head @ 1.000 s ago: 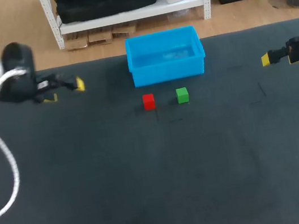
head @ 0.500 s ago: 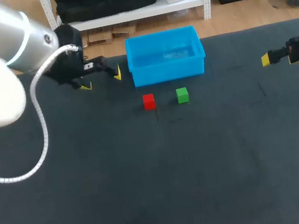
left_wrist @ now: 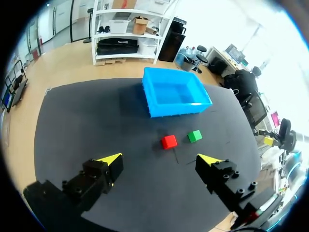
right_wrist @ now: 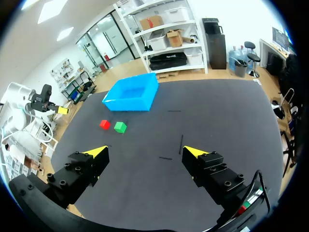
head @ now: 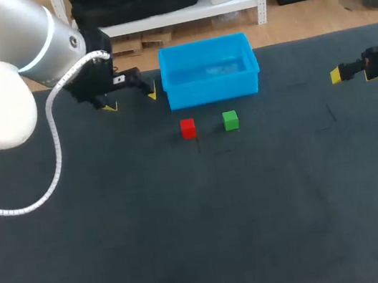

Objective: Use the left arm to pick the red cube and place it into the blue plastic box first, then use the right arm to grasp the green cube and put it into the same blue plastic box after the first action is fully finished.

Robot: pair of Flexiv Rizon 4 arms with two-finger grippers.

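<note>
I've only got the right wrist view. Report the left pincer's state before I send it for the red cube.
Observer: The left pincer is open and empty. The red cube lies ahead of it, apart from it.
Operator: Give me its place by the box.
Observer: In the head view it sits close beside the left end of the blue plastic box.
Operator: Check inside the box.
Observer: There is no cube in it. The green cube sits beside the red one, with a gap between them.
</note>
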